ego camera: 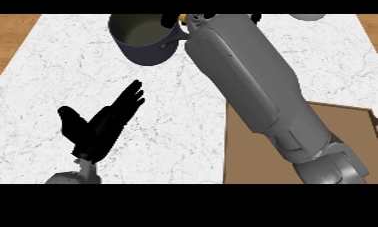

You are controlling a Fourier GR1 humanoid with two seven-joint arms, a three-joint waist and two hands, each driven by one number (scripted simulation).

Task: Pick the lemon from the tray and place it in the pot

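Observation:
A dark pot [144,38] with a pale inside stands at the far middle of the counter, a short handle [171,42] on its right side. My right forearm [251,81] reaches from the lower right up to the pot's right rim. Only dark bits of the right hand [172,19] show at the picture's upper edge, curled round a small yellow patch, the lemon [182,18], just right of the rim. The brown tray [339,136] lies at the lower right, partly under the arm. My left hand [103,121] rests open at the lower left, fingers up.
The white marble top [66,71] spreads between the pot and the left hand. Wooden strips show at the far left [18,26] and far right [367,23] corners. A white object [310,16] peeks in at the top right.

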